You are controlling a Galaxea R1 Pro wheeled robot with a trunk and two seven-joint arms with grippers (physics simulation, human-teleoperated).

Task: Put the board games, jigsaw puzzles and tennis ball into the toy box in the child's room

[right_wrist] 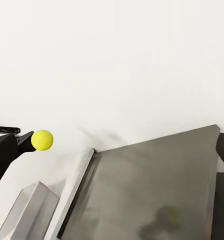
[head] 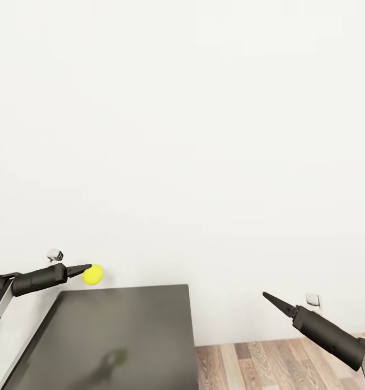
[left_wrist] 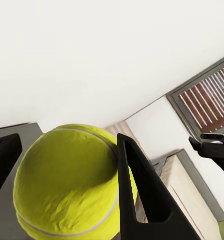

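Where fingers meet, left tool [head: 84, 269] around tennis ball [head: 94, 274]

You're facing a plain white wall [head: 182, 135] that takes up nearly everything from 9 round to 3 o'clock. Down at 6 sits a dark grey shelf unit [head: 128, 336] with a glossy top, and wood-plank floor [head: 269, 365] shows at about 5. From the left wrist view you get a dark-framed window [left_wrist: 206, 97] with slatted blinds, plus a beige bed [left_wrist: 184, 192] below it.
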